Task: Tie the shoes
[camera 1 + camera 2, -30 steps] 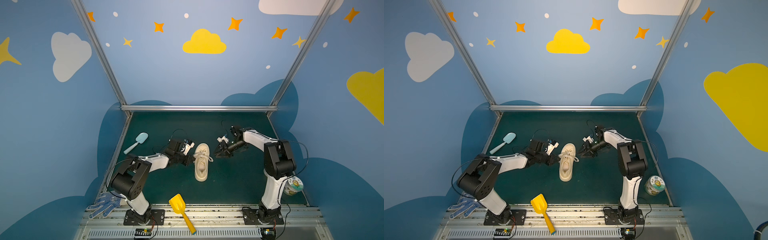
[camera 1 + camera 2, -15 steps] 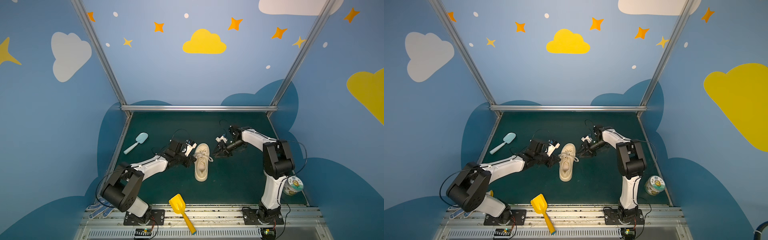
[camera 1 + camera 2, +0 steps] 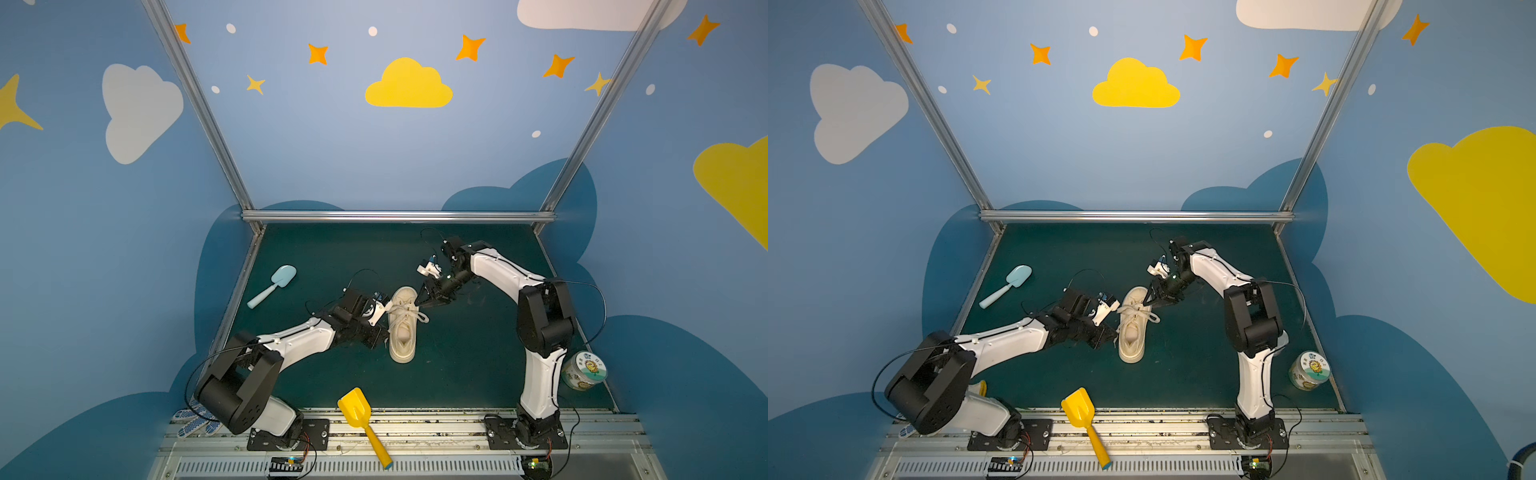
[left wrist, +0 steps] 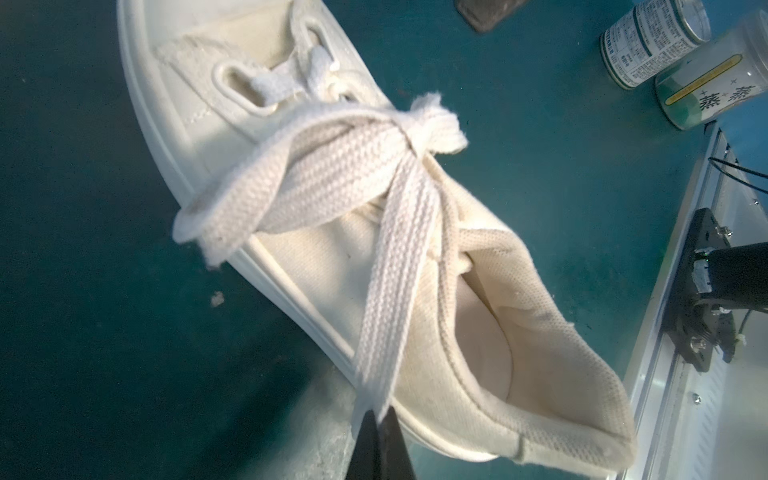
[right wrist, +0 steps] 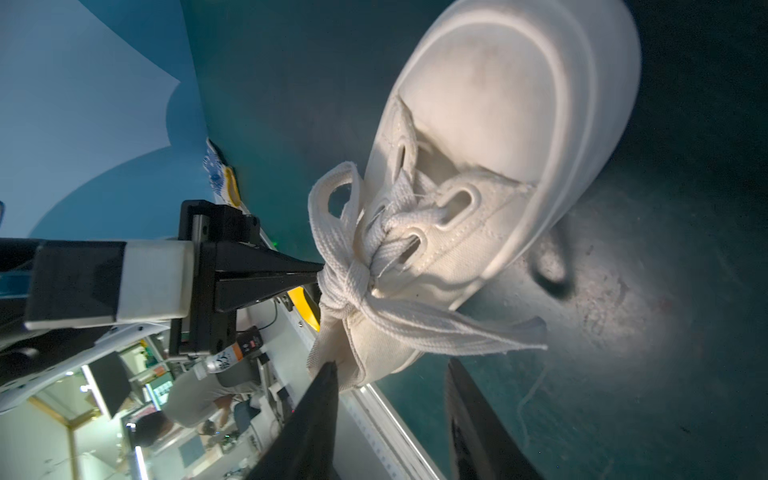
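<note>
At the centre of the dark green table (image 3: 457, 374): cream canvas low-top sneaker (image 3: 402, 338). Its flat cream laces (image 4: 353, 166) already form a knotted bow. The left hand (image 4: 376, 419), closed, pinches one strand; the right hand (image 5: 390, 368) stands part-open, empty. Probably only final tightening remains.

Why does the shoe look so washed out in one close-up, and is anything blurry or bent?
Right wrist view: the shoe is bleached at the toe while the mat goes dark, with a shadow by the sole. Left wrist view: warm light, lace loop near the lens slightly soft, glare on the metal rail. In both top views: even, sharp, but the posts lean outward.
</note>
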Motion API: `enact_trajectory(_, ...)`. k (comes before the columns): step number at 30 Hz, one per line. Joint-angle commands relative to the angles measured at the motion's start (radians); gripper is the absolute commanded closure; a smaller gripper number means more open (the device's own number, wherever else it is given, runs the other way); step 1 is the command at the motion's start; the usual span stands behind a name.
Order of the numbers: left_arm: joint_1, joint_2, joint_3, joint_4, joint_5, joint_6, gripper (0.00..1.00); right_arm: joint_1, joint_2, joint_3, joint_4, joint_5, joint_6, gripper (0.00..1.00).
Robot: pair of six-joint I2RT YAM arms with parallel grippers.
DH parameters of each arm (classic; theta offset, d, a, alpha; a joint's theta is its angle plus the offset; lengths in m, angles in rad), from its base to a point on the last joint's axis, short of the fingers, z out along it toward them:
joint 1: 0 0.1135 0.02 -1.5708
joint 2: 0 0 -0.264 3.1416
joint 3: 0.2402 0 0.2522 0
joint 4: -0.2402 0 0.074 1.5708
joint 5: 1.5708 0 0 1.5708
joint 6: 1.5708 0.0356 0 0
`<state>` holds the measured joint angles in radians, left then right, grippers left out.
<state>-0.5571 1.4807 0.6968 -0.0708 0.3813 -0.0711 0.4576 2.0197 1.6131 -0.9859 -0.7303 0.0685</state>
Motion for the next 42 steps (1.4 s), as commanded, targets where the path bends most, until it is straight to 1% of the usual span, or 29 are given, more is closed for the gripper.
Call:
enact_trajectory(1, -0.003, -0.008, -0.008, -0.002, -0.001, -0.004, 0.96, 0.031, 0.016, 0.042, -0.022, 0.068, -0.08, 0.56)
enact_trajectory(7, -0.003, 0.028, -0.008, 0.047, 0.014, -0.017, 0.95, 0.071, 0.028, 0.077, 0.025, 0.089, -0.119, 0.53)
enact_trajectory(13, -0.003, 0.038, -0.011, 0.062, 0.012, -0.026, 0.95, 0.111, 0.082, 0.166, 0.004, 0.113, -0.153, 0.52)
enact_trajectory(24, -0.001, 0.039, -0.013, 0.068, 0.01, -0.03, 0.95, 0.17, 0.151, 0.231, -0.013, 0.168, -0.196, 0.53)
enact_trajectory(31, 0.006, 0.039, -0.011, 0.069, 0.01, -0.037, 0.95, 0.187, 0.155, 0.212, 0.0, 0.2, -0.206, 0.56)
enact_trajectory(37, 0.015, 0.042, -0.01, 0.069, 0.014, -0.04, 0.95, 0.202, 0.145, 0.191, 0.024, 0.225, -0.203, 0.64)
enact_trajectory(42, 0.024, 0.039, -0.01, 0.069, 0.016, -0.046, 0.95, 0.213, 0.124, 0.154, 0.046, 0.247, -0.2, 0.61)
